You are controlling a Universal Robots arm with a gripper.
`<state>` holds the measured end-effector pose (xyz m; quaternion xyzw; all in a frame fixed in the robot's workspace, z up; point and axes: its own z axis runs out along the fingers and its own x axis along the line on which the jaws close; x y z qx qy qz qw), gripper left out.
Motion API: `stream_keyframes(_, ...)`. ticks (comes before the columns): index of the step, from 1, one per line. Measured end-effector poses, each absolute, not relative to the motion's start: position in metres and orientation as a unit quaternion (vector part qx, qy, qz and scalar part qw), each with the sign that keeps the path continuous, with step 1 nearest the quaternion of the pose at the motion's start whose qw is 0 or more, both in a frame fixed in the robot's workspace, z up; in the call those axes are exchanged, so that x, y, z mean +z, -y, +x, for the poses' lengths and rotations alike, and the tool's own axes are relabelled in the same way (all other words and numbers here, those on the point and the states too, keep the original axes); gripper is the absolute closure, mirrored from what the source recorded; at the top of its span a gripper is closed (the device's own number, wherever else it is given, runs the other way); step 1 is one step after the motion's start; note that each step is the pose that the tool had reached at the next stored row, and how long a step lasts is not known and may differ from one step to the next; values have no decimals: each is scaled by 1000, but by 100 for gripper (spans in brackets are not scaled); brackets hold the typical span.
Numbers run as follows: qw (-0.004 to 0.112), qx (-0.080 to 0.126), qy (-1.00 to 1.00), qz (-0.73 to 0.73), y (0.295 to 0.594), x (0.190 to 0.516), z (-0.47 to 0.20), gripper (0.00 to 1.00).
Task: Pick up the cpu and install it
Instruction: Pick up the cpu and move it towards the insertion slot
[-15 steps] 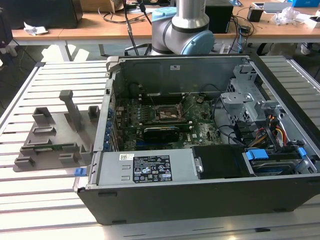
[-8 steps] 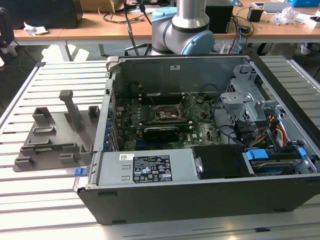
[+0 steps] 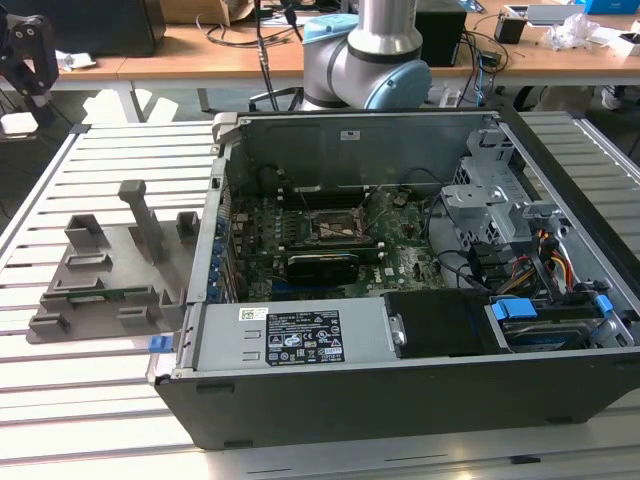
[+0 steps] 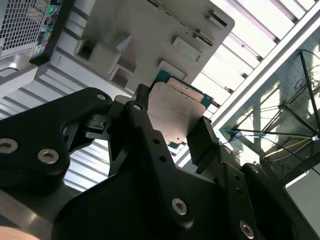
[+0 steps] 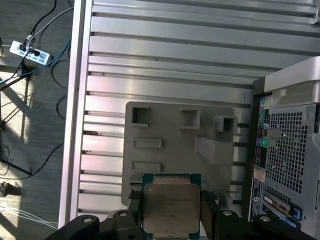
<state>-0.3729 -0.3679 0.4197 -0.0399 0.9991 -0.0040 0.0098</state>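
Pincer clenched on the cpu: in both wrist views the two black fingers press against opposite edges of the chip, silver lid facing the first wrist camera, thin green border showing along the free edges. In the second wrist view the cpu sits between the fingers, its flat face tilted and lit, with a green strip visible past its far edge; pincer closed around it. The chip is off every surface, carried in the air over the grey tray, and lines up with one edge of that tray in the first wrist view. The tray lies on the slatted metal desk toward the exterior view's left, just beside the open computer case; its recesses and raised blocks are visible, and the upright post stands near its middle. Inside the case, the black socket with its metal frame sits on the green motherboard, well apart from the tray. Robot arm rises behind the case's rear wall. In the first wrist view the case's perforated side runs alongside the tray, and a power strip with cables lies on the floor off the desk's edge.
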Motion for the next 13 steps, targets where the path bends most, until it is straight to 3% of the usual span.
stream_keyframes(13,10,-4,-999,-40,368,420,-330,45)
